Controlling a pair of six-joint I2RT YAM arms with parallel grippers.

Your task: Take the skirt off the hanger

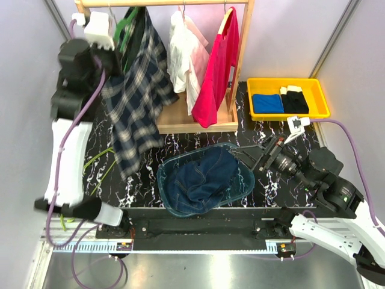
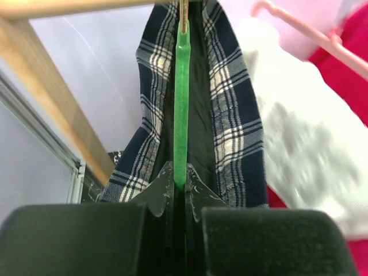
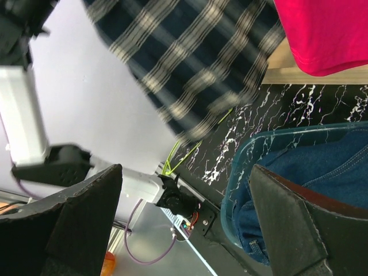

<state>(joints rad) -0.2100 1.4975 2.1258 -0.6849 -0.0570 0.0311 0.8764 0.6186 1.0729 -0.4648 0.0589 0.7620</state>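
Observation:
The white pleated skirt (image 1: 183, 57) hangs on the wooden rail from the pale pink hanger (image 1: 182, 11), between the plaid garment (image 1: 135, 102) and the red shirt (image 1: 218, 66). In the left wrist view the skirt (image 2: 305, 149) and the pink hanger (image 2: 305, 31) are off to the right. My left gripper (image 1: 120, 42) is raised at the rail's left end, shut on the green hanger (image 2: 181, 115) that carries the plaid garment (image 2: 233, 115); it does not touch the skirt. My right gripper (image 1: 248, 158) is open and empty, well above the teal basket's right edge.
A teal basket (image 1: 246, 180) holding blue denim (image 1: 201, 177) sits at the front middle. A yellow bin (image 1: 319, 90) with folded clothes stands at the back right. Green wire hangers (image 1: 99, 159) lie at the left. The wooden rack base (image 1: 180, 120) is under the garments.

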